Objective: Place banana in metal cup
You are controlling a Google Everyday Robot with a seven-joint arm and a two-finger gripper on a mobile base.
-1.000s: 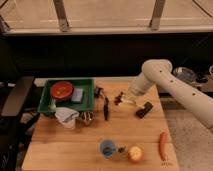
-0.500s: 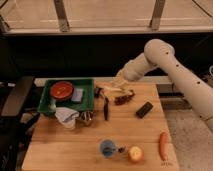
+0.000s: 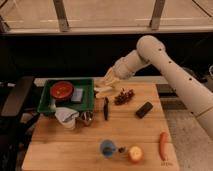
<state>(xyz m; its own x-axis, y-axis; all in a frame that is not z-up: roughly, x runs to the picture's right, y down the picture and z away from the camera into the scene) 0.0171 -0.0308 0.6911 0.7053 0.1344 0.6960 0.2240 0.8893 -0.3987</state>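
Starting at the left, we find the metal cup (image 3: 86, 119) on the desk (image 3: 125, 131), touching the near right corner of the green tray (image 3: 46, 98). Just right of it and farther back, the gripper (image 3: 106, 85) hovers, its fingers pinching the banana (image 3: 102, 92). We judge that the splayed peel could snag the cup's narrow rim and tip it, or the banana could fall into the tray. Compared with half a second ago, the gripper and banana have shifted left, away from the grapes (image 3: 124, 96).
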